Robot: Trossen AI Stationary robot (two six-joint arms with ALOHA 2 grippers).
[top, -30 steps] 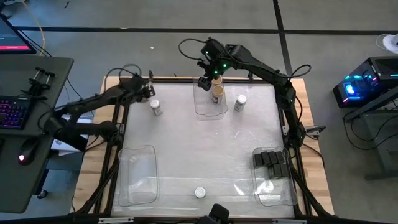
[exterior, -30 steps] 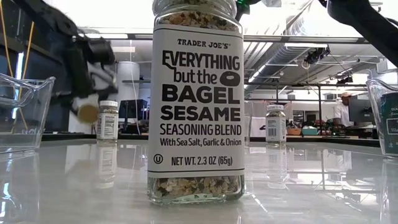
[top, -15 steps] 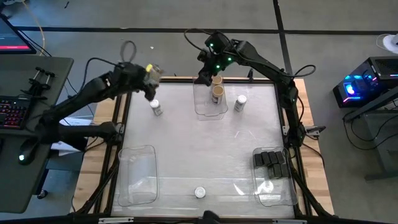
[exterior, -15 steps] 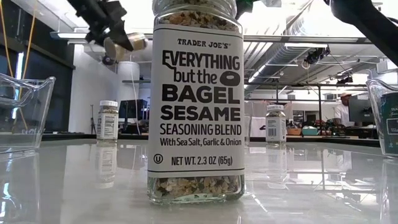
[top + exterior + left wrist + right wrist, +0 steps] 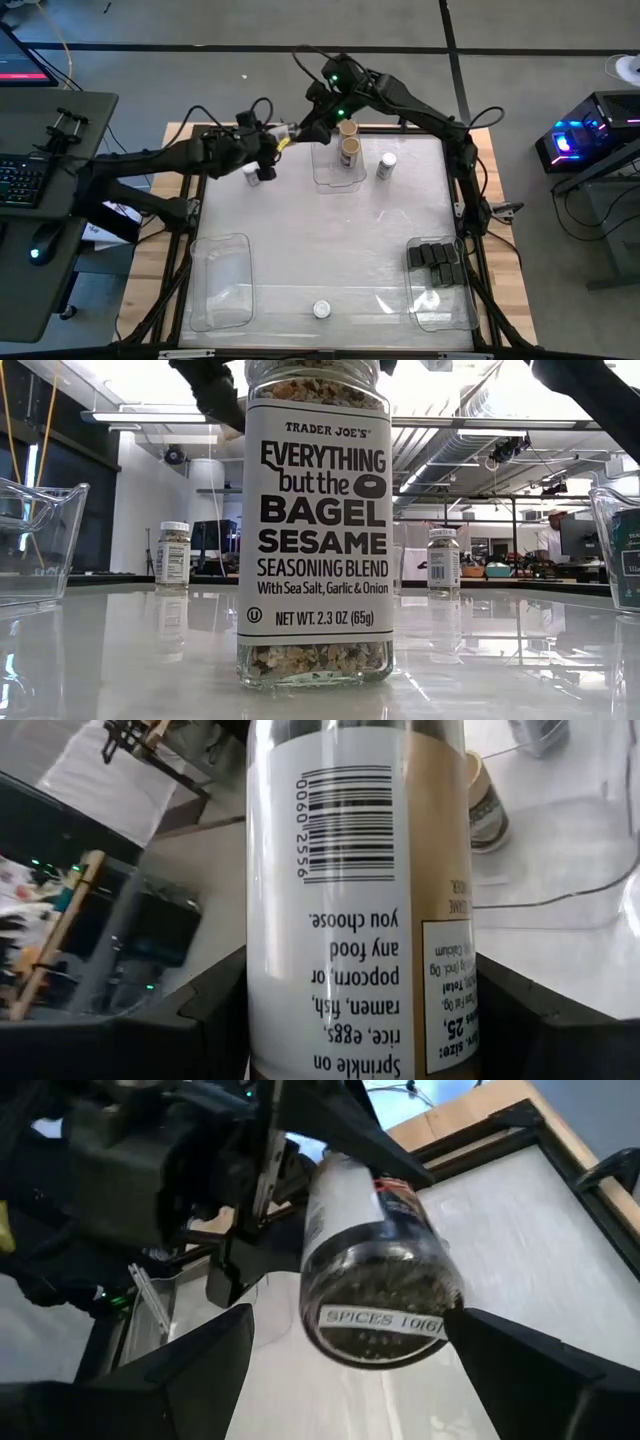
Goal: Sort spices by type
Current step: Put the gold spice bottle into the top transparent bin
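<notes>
Spice jar (image 5: 345, 900) (held aloft) clamped by left gripper (image 5: 272, 143); right gripper (image 5: 308, 128) gapes.

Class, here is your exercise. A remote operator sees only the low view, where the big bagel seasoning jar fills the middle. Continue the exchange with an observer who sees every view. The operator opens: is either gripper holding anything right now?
Observer: Yes. The left gripper is shut on a held jar, turned on its side above the table.
Operator: And the other arm?
Observer: The right gripper is open and faces that jar's base, close to it.
Operator: Is anything sorted yet?
Observer: Two tan-lid jars stand together in the far bin.
</notes>
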